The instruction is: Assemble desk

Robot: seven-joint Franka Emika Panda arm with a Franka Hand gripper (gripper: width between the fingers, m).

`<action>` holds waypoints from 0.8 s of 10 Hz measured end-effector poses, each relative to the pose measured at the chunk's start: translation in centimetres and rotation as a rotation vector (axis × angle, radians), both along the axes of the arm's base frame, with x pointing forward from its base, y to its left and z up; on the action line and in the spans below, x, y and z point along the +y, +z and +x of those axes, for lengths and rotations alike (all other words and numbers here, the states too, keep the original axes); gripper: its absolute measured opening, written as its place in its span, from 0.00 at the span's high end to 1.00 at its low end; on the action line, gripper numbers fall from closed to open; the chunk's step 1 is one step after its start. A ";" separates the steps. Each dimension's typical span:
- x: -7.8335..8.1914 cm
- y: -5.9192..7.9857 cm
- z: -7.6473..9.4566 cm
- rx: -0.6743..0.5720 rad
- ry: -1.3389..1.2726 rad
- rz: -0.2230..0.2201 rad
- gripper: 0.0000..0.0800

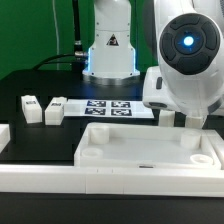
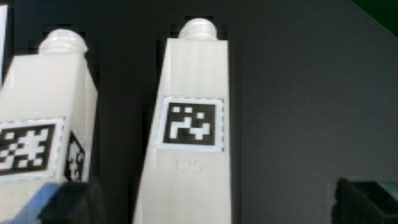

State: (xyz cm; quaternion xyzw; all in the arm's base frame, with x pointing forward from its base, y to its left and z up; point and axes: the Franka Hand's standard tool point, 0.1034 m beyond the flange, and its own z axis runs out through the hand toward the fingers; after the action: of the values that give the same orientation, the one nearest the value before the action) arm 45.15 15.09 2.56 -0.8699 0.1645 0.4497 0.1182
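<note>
Black table [image 1: 50, 85], level. On it:
- White tabletop [image 1: 150, 152], rim upward, lying flat near the near edge, toward the exterior view's right.
- Long white rail [image 1: 100, 180] along the near edge, just in front of the tabletop.
- Two tagged white legs [image 1: 30, 105], [image 1: 55, 110], side by side toward the edge at the exterior view's left.
- Marker board [image 1: 108, 107], flat, beyond the tabletop, just beside those legs.
- Robot base [image 1: 110, 55], toward the far edge.
- Wrist view: two more legs [image 2: 196, 120], [image 2: 50, 110], lying parallel, narrowly apart, tags up.
</note>
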 end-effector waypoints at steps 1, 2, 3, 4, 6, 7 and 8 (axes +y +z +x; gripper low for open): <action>0.1 -0.1 -0.1 0.003 0.001 -0.001 0.19; 0.1 -0.1 -0.1 0.003 0.002 -0.001 0.19; 0.3 -0.1 -0.2 0.003 0.004 -0.003 0.19; 0.5 -0.1 -0.2 0.004 0.007 -0.002 0.19; 0.6 -0.8 -0.5 -0.002 0.009 -0.003 0.19; 0.6 -1.1 -0.6 -0.004 0.007 -0.006 0.19; 0.7 -1.3 -0.7 -0.004 0.007 -0.007 0.19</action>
State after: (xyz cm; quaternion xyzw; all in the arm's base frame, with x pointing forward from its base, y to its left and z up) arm 44.46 15.74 1.25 -0.8717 0.1627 0.4480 0.1137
